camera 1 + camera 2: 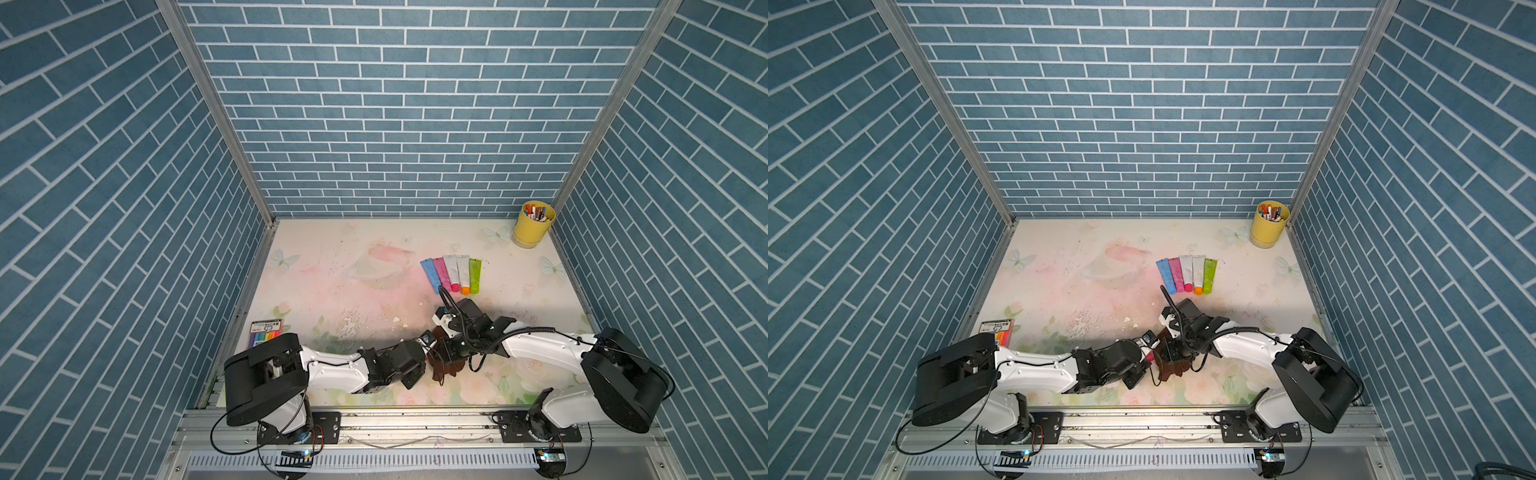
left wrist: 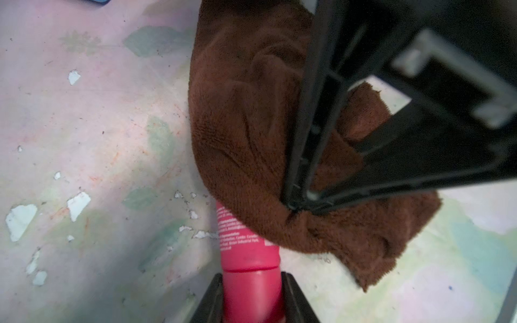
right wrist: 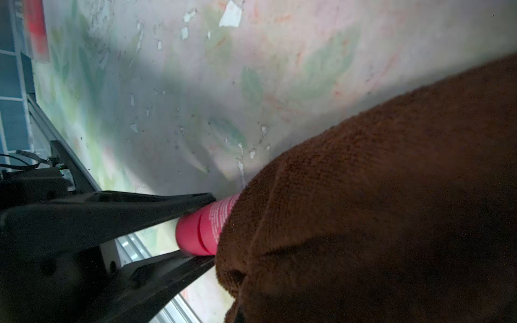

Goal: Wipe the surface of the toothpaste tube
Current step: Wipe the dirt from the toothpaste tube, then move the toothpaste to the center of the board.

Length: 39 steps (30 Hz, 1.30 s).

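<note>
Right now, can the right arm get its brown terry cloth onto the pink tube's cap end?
Probably not: the left pincer is clamped on that end of the pink plastic toothpaste tube, so the brown terry cloth reaches only the exposed body.

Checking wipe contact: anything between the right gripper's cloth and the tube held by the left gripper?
Nothing visible. The brown cloth, pinched in the right gripper, lies directly over the pink toothpaste tube, whose cap end the left gripper clamps. What is under the cloth is hidden.
</note>
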{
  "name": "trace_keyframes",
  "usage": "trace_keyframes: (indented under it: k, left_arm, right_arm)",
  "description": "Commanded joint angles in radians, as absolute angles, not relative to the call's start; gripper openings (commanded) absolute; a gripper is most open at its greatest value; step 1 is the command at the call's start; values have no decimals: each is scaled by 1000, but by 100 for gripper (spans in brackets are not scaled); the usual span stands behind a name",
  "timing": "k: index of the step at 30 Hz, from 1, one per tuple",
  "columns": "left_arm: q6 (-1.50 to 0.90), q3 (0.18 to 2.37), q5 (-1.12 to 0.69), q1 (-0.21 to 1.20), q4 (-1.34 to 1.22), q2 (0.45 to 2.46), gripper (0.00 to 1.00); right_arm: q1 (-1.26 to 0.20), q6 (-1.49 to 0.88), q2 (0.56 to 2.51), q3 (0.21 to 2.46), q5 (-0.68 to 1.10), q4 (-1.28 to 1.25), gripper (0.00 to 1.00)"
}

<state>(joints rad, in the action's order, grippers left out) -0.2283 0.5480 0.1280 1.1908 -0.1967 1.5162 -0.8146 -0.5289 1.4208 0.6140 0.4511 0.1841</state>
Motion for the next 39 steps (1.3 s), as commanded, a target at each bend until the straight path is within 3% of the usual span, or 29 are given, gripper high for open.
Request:
trace_keyframes:
  k: [1, 7, 13, 20, 30, 39]
  left_arm:
    - [-233, 547, 115, 1189, -251, 1482, 0]
    - [-240, 528, 117, 1188, -262, 1451, 0]
    - [-312, 518, 177, 1161, -246, 1435, 0]
    - [-524, 518, 411, 1116, -161, 1397, 0]
    - [-634, 696, 368, 907, -163, 1556, 0]
    - [-669, 968, 277, 818, -116, 1839, 1]
  right_arm:
    - [-808, -549, 1407, 603, 456, 174, 0]
    - [-632, -529, 1371, 600, 295, 272, 0]
    - [-612, -514, 1318, 628, -28, 441, 0]
    - [-640, -487, 1226, 583, 137, 493, 0]
    - [-783, -505, 1029, 428, 400, 352, 0]
    - [-793, -508, 841, 380, 350, 334, 0]
